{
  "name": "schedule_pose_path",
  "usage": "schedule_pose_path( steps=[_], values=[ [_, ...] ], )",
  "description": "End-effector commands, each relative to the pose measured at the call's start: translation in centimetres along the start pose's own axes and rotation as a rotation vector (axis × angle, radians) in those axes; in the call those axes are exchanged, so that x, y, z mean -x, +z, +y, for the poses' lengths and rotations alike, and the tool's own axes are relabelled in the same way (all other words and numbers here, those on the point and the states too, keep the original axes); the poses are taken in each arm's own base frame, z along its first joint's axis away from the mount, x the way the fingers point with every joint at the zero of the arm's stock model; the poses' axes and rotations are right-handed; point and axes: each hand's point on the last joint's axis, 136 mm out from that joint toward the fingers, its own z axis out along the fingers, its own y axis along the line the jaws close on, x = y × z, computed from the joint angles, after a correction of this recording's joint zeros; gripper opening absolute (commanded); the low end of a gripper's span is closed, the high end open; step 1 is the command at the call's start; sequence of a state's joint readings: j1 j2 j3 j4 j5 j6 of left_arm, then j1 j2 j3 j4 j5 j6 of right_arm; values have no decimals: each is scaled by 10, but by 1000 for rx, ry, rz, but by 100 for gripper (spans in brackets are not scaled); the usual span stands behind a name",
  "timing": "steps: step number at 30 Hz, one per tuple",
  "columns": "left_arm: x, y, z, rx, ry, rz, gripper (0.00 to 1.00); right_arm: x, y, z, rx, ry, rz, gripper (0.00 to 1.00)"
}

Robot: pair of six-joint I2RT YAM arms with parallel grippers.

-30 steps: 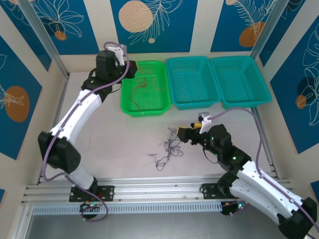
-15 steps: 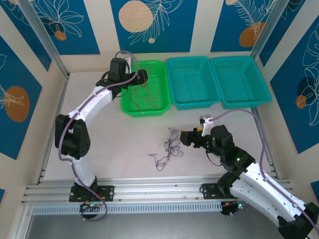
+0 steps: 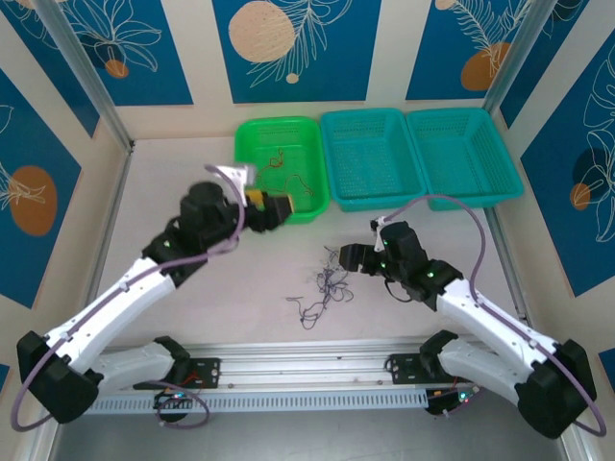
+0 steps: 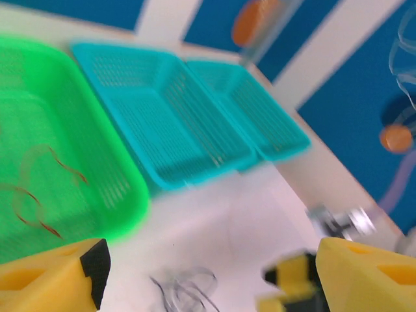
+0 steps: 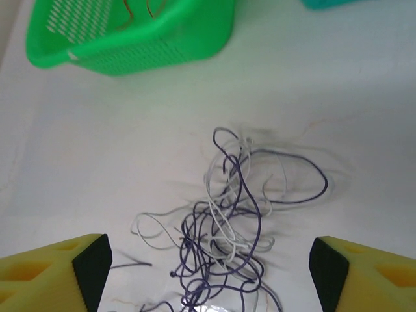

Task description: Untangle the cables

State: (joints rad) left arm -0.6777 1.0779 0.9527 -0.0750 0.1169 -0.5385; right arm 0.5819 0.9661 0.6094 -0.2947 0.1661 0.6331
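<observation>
Knots may tighten if the released right claw point(image 5: 207, 263), aimed at the tangled cables point(image 5: 227, 214), pinches several strands at once; the left claw point(image 4: 208, 279) gapes empty too.

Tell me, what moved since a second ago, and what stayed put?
The left gripper pulled back from over the green basket toward the near side. It is now at the basket's near edge, open and empty. The right gripper, open too, crept slightly toward the cable clump. The clump stayed put, but the reddish-brown wires in the basket shifted.
</observation>
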Motion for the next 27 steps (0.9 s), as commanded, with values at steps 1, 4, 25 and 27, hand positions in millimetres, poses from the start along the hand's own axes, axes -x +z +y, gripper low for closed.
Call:
schedule_pose_path(
  steps=[1, 4, 25, 27],
  values=[
    [-60, 15, 11, 45, -51, 96, 83, -2, 7, 11, 36, 33, 76, 79],
    [-106, 27, 10, 33, -62, 187, 82, -10, 21, 10, 23, 59, 142, 74],
    [-222, 90, 55, 157, -159, 527, 34, -45, 59, 22, 56, 80, 328, 68],
    [-229, 93, 59, 164, -169, 542, 25, -48, 63, 23, 53, 78, 343, 67]
  ],
)
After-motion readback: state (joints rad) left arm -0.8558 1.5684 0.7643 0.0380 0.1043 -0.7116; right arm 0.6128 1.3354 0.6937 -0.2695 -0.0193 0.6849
